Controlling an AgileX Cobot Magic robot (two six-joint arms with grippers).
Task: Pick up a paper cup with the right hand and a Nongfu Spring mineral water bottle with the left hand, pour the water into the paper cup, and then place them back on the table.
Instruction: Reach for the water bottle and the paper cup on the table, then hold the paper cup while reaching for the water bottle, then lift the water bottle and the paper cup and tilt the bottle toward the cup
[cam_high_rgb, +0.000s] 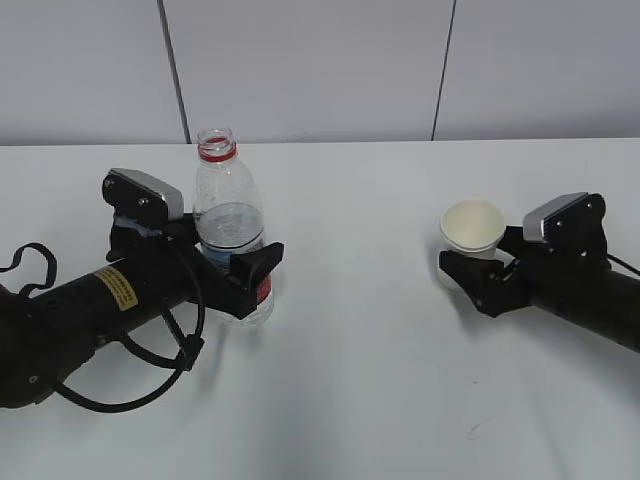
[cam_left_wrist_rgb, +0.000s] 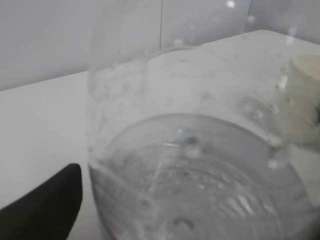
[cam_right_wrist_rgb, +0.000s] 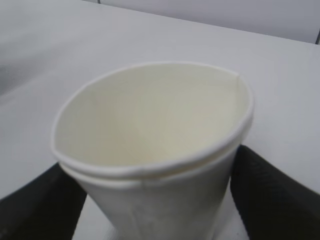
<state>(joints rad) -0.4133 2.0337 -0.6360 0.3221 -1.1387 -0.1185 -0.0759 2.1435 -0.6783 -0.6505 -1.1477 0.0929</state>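
Observation:
The Nongfu Spring mineral water bottle (cam_high_rgb: 230, 200) stands uncapped on the table (cam_high_rgb: 370, 390), about half full of water (cam_high_rgb: 233, 228). My left gripper (cam_high_rgb: 240, 262) straddles its label. In the left wrist view the bottle (cam_left_wrist_rgb: 190, 165) fills the frame, and a thin strip of table shows between it and the one visible finger (cam_left_wrist_rgb: 45, 210). The paper cup (cam_high_rgb: 472, 225) stands at the right between the open jaws of my right gripper (cam_high_rgb: 478, 258). Up close the cup (cam_right_wrist_rgb: 150, 115) has both fingers close beside its wall, and its bottom is hidden.
A small dark scuff (cam_high_rgb: 478, 428) marks the table near the front right. A loose black cable (cam_high_rgb: 150, 385) loops on the table beside the left arm. A grey panelled wall (cam_high_rgb: 320, 60) runs behind the table's far edge.

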